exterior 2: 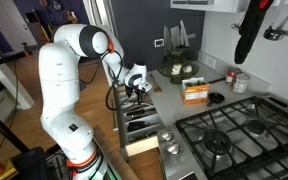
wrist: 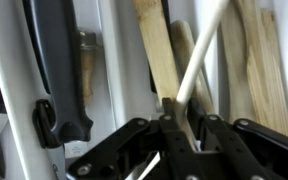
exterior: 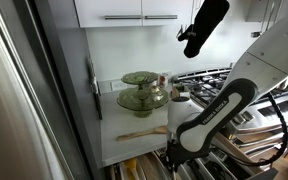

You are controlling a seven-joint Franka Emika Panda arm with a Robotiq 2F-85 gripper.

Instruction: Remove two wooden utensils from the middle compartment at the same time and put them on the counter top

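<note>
The black two-fingered gripper is down in the drawer. Its fingers are drawn narrow over the near ends of the two pale tan, long-handled wooden utensils, which lie in the middle compartment between thin pale walls. Whether both handles are truly pinched cannot be told. A slim white rod crosses them, so the lift should go slow and straight up, keeping both level and clear of the dividers. They are best set down on the smooth white counter top near its drawer-side edge, clear of the wooden spatula lying there.
</note>
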